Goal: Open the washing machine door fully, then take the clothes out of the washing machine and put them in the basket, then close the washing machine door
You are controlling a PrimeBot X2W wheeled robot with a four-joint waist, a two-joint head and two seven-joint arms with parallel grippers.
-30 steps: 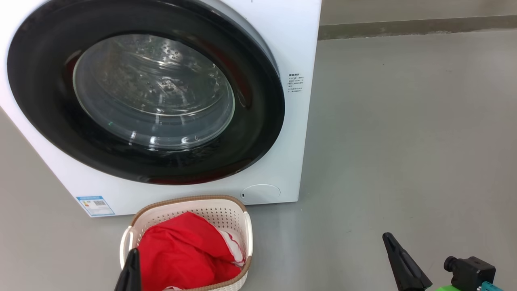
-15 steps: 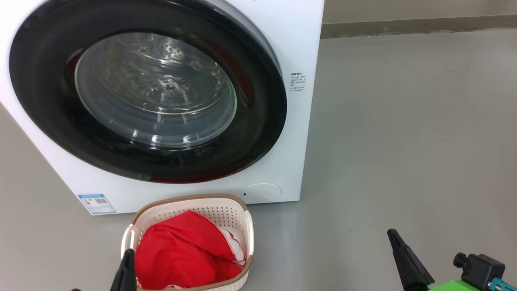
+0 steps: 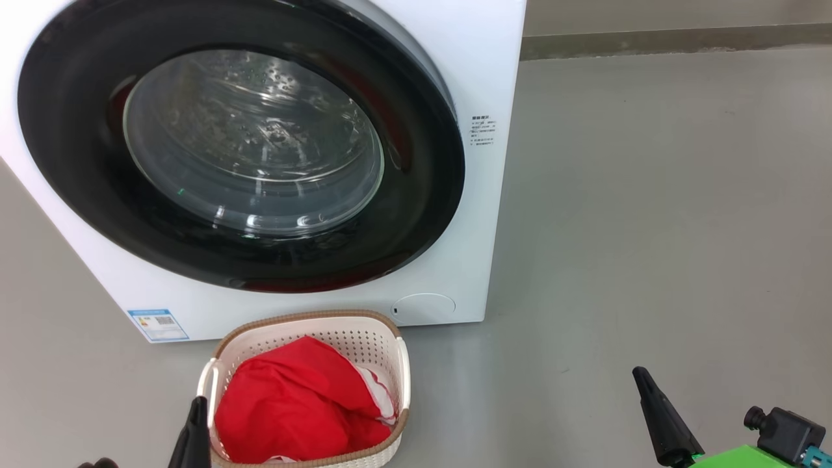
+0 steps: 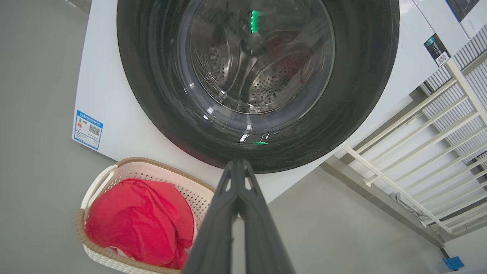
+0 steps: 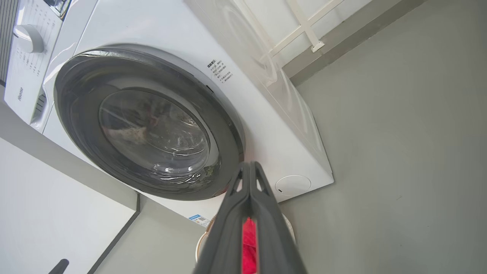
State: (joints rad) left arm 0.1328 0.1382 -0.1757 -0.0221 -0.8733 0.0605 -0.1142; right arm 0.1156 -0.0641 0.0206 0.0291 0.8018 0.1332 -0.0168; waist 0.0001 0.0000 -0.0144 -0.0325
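Observation:
The washing machine [image 3: 484,78] stands white and boxy, and the washing machine door [image 3: 253,143] lies closed flat against its front, black rim around clear glass. Before it on the floor sits the basket [image 3: 305,320] with the red clothes [image 3: 292,403] heaped inside. My left gripper [image 3: 198,406] is shut and empty at the basket's near left corner. My right gripper [image 3: 642,377] is shut and empty over bare floor to the right. In the left wrist view the left gripper [image 4: 236,164] points at the door [image 4: 258,76], with the basket [image 4: 152,169] and clothes [image 4: 137,220] lower left. The right gripper [image 5: 249,165] points at the door's lower edge [image 5: 148,125].
Grey floor [image 3: 650,227] stretches wide to the machine's right, up to a wall base [image 3: 650,40]. A white slatted rail [image 4: 418,125] runs beside the machine. A pale panel [image 5: 57,213] stands close on its other side.
The head view has drifted slightly. My left gripper has sunk lower and leftward beside the basket, and my right gripper has slid a little to the right. Door, basket and clothes are unmoved.

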